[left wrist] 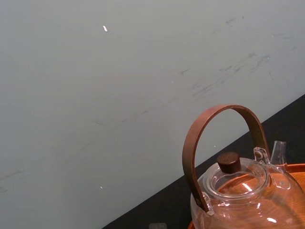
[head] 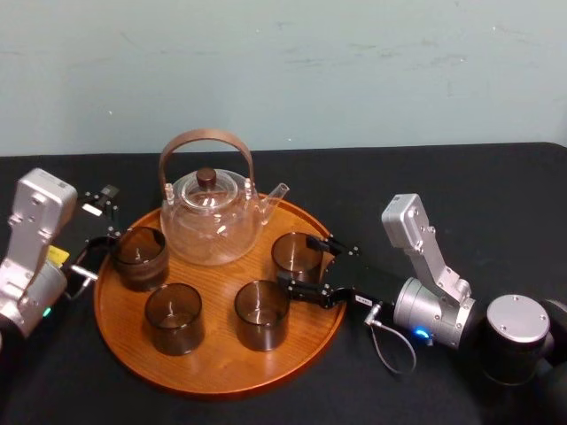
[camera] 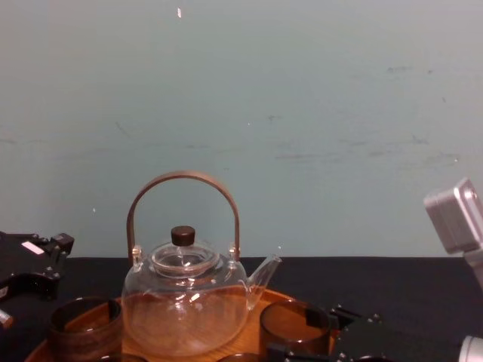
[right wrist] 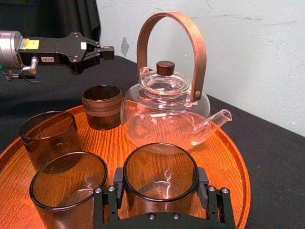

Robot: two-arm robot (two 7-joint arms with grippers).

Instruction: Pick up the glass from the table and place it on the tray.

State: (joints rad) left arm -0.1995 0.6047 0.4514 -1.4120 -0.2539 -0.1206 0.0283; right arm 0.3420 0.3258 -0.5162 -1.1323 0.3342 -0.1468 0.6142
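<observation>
The round wooden tray [head: 221, 372] lies on the black table [head: 461, 186] and carries a clear glass teapot [head: 213, 221]. A smoky glass [head: 297, 252] stands on the tray's right side, to the right of the teapot. My right gripper [head: 299, 262] reaches in from the right and is open around this glass, one finger on either side; the right wrist view shows the glass [right wrist: 161, 174] between both pads [right wrist: 119, 188]. My left gripper [head: 108, 215] hovers closed at the tray's left rim, holding nothing.
Three more smoky glasses stand on the tray: one at the left [head: 140, 257], two at the front [head: 174, 317] [head: 261, 312]. The teapot's tall wooden handle [head: 205, 140] arches over its lid. Bare black table lies to the right and behind.
</observation>
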